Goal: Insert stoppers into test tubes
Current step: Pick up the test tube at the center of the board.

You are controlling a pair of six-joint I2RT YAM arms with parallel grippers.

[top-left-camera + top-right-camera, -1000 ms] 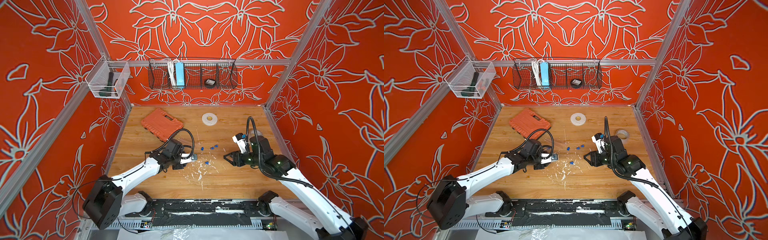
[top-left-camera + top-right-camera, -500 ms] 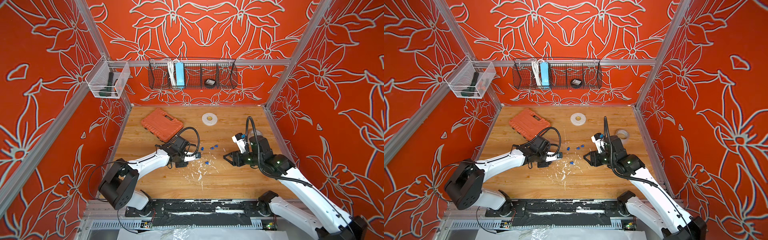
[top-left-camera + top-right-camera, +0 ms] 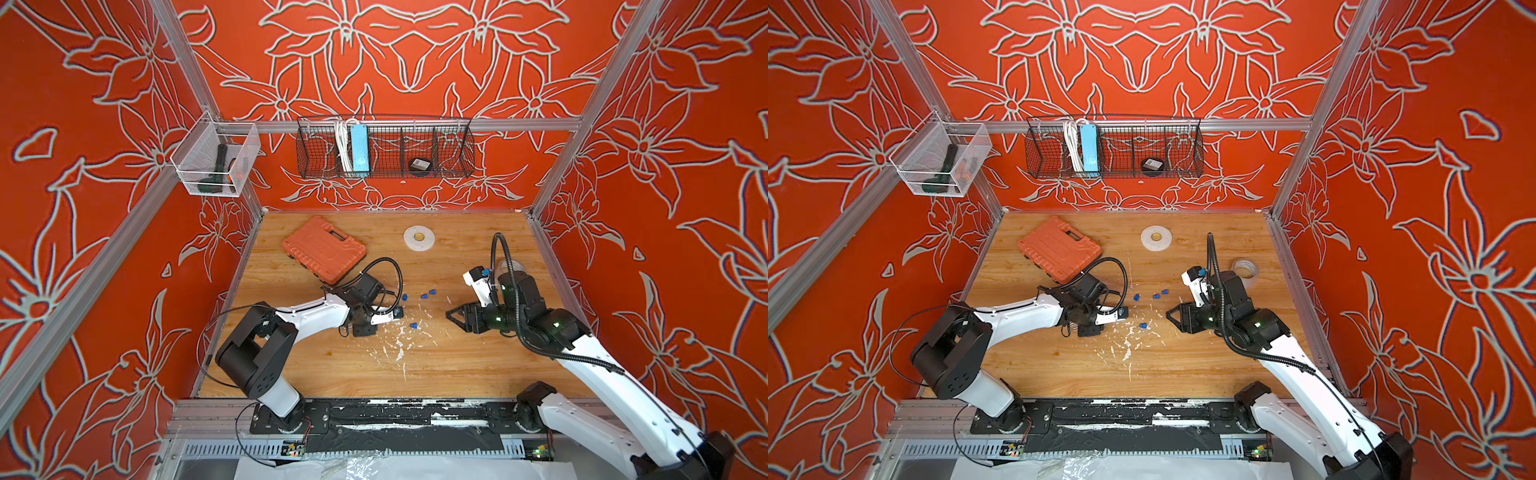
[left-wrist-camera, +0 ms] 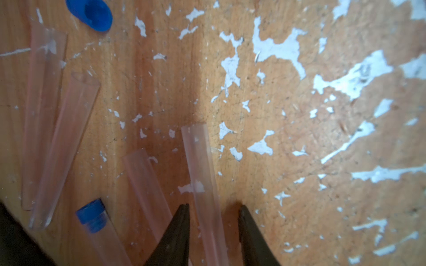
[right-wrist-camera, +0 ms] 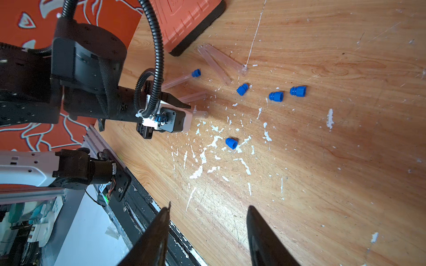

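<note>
Flecked wood counter, red walls. Only the left wrist view shows the left tool spread round a test tube. The right tool is spread, empty.

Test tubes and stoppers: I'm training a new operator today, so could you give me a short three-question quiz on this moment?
1. Multiple choice: how many stoppers lie loose on the table? A) two B) four C) five
2. True or false: the right gripper is shut on a stopper.
3. Fill in: the left gripper has its jaws on either side of a bare ____.

Key
1. B; the fifth one plugs the capped tube.
2. False; its jaws stand apart with nothing between them.
3. test tube, lying flat, with a gap showing beside one jaw.
</note>
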